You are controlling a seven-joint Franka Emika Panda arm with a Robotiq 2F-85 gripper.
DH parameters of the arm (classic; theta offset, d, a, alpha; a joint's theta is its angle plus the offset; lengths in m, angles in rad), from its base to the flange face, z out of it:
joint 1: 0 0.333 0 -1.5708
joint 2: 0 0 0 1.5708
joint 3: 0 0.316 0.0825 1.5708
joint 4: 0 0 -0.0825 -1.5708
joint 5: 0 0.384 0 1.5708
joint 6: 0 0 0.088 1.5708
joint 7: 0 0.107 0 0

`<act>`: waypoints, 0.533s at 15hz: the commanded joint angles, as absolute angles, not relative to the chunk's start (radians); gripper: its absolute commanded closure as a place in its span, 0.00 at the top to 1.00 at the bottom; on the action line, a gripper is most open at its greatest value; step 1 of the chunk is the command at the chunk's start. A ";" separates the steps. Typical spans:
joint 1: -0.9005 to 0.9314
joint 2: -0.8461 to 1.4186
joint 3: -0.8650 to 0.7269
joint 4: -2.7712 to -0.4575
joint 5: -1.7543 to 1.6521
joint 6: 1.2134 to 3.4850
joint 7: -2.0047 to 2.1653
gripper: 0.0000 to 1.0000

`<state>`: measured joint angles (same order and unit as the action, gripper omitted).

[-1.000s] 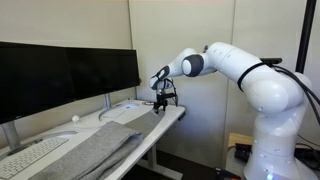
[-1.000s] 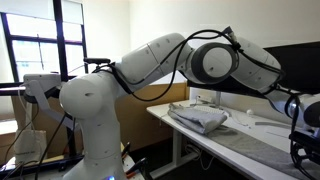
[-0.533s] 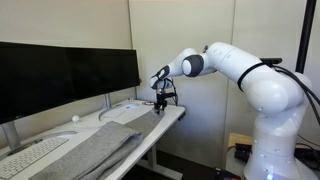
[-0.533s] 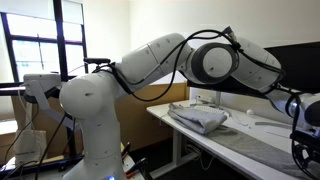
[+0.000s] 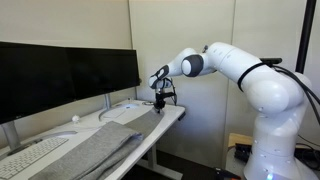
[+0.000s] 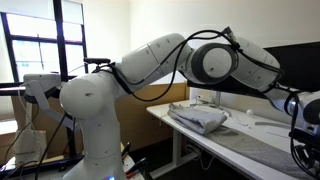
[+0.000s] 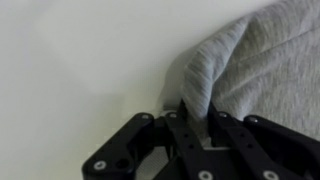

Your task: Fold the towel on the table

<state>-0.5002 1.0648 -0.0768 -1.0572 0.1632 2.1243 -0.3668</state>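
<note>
gripper [image 7: 197, 126] clamped on the towel [image 7: 262, 66] edge, low over the table [image 7: 80, 60], rest lying rumpled along it

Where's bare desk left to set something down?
Free: only the table end just past the gripper, plus the bare top beside the pinched towel corner in the wrist view. Crowded: the towel runs along most of the front, with the keyboard and monitors behind it.
</note>
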 commanded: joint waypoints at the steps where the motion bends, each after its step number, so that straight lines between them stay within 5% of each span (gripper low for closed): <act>1: -0.492 1.050 -0.079 -1.106 0.166 2.168 -0.354 0.06; 8: -0.438 0.992 -0.079 -1.203 0.162 2.265 -0.343 0.07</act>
<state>-0.4726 1.0528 -0.0777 -1.0882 0.1632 2.1899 -0.3657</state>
